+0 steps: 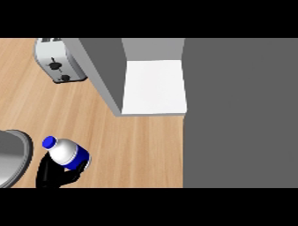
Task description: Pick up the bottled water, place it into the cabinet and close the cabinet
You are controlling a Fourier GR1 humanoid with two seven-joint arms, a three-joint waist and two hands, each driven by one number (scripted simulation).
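The head view looks steeply down on the wooden counter (139, 145), with the open cabinet (153, 88) ahead.

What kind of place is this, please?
Most likely a kitchen: a toaster stands on a wooden counter beside an open cabinet with a white shelf, and a water bottle is in view too.

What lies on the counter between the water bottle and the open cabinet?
Nothing: in the head view, only bare wooden counter separates the bottle from the cabinet.
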